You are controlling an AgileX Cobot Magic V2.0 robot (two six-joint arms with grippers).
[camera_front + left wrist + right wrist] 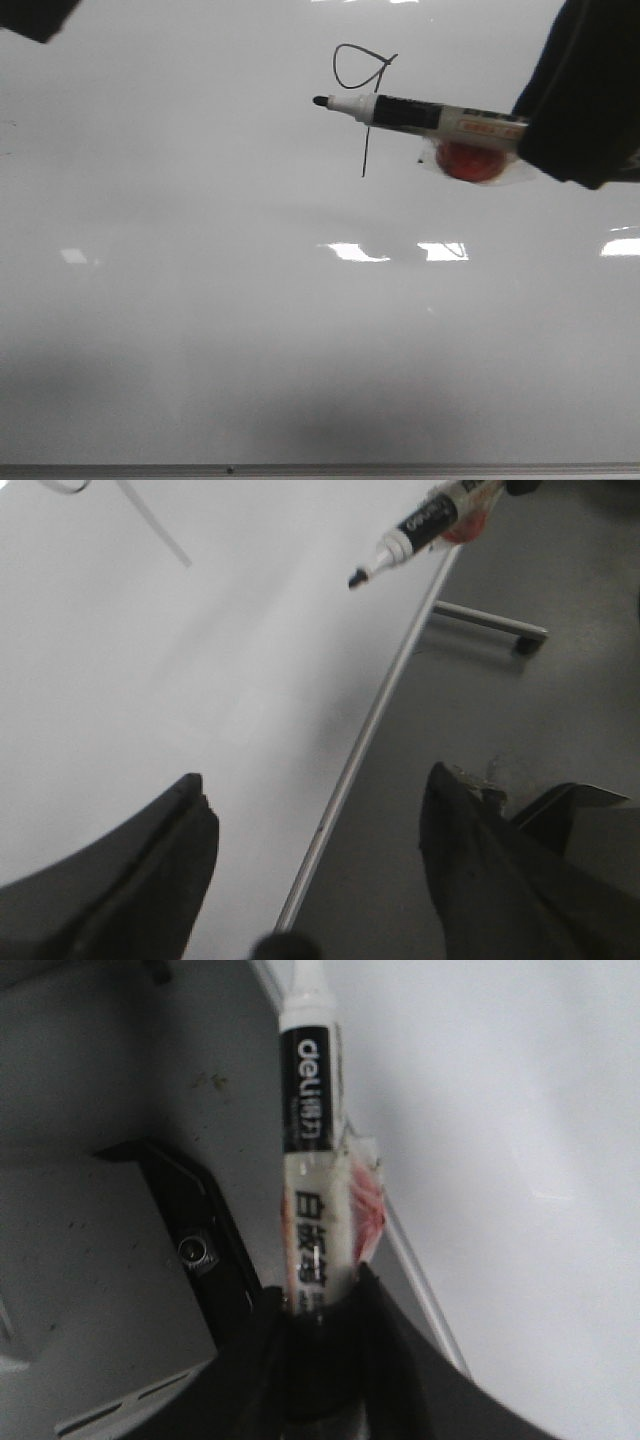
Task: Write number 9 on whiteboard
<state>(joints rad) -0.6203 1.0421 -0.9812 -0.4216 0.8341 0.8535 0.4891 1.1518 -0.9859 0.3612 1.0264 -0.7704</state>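
Observation:
The number 9 (366,150) is a thin black figure on the whiteboard (200,300), with its loop at the top and a long straight tail. My right gripper (525,125) comes in from the right, shut on a white marker pen (420,113) with a black band and a red lump (470,160) under its barrel. The marker lies across the 9's tail, its black tip pointing left just past it. In the right wrist view my right gripper (320,1305) clamps the marker (310,1160). My left gripper (315,800) is open and empty over the board's edge.
The board's thin grey frame (320,468) runs along the near side, and it also shows in the left wrist view (370,730). Beyond it lie dark floor (500,730) and a metal stand foot (490,625). A black bracket (200,1230) sits beside the board.

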